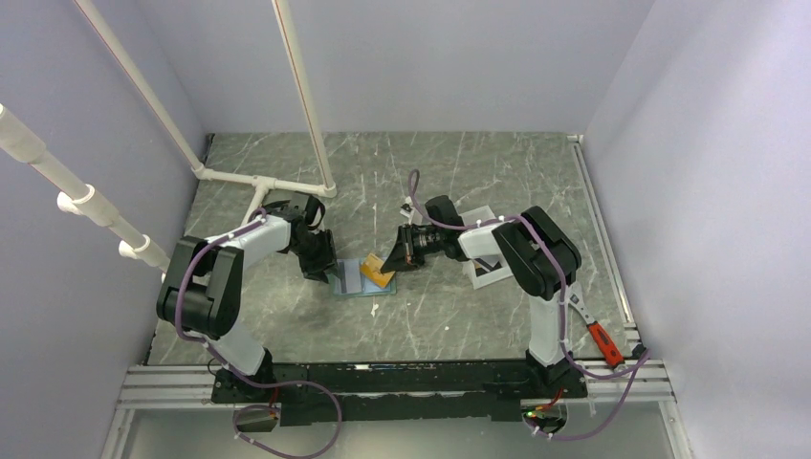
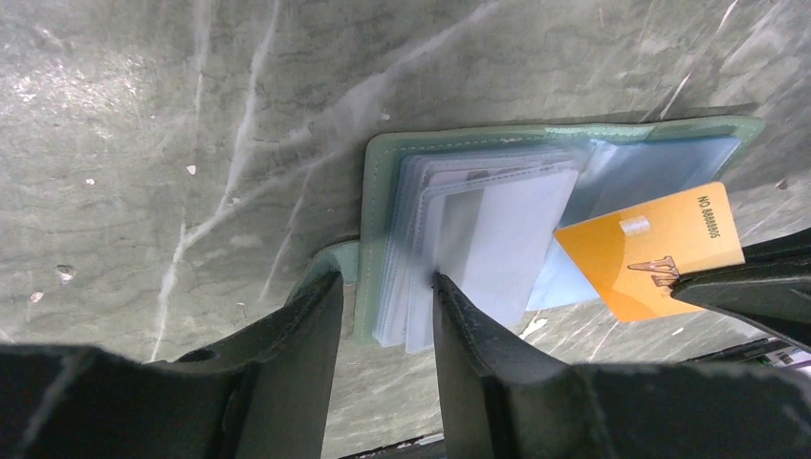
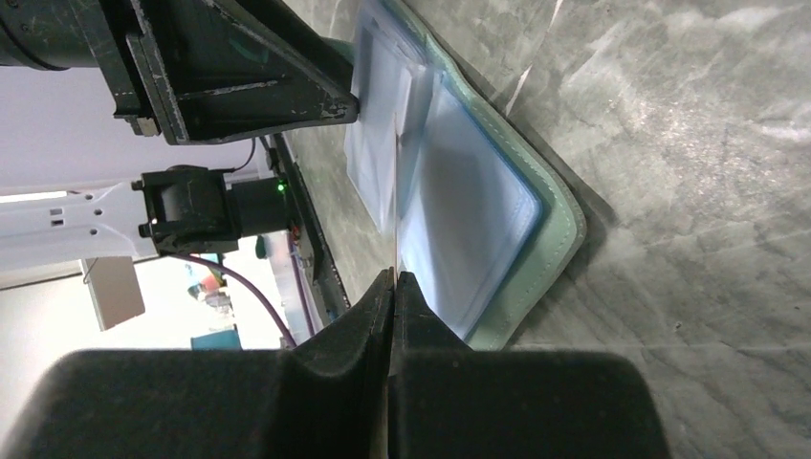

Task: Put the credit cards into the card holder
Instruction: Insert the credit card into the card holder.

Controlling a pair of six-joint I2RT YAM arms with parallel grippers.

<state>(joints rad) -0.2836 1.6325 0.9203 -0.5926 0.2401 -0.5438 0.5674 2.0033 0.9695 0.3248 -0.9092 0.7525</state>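
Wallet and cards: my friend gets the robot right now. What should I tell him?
Left gripper: open, jaws either side of one edge of the wallet.
Right gripper: shut on the orange card, held at the wallet's other half.
Wallet: open, flat on the table.
Done: wallet open, orange card in hand.
Left: slide it into a slot. I cannot pick out any other card.

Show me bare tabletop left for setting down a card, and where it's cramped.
Free: the far strip of grey marbled table between the white pipe frame and the right wall, and the near strip between the open sage-green wallet and the arm bases. Crowded: the centre, where left gripper and right gripper, holding the orange-yellow plastic card, meet.
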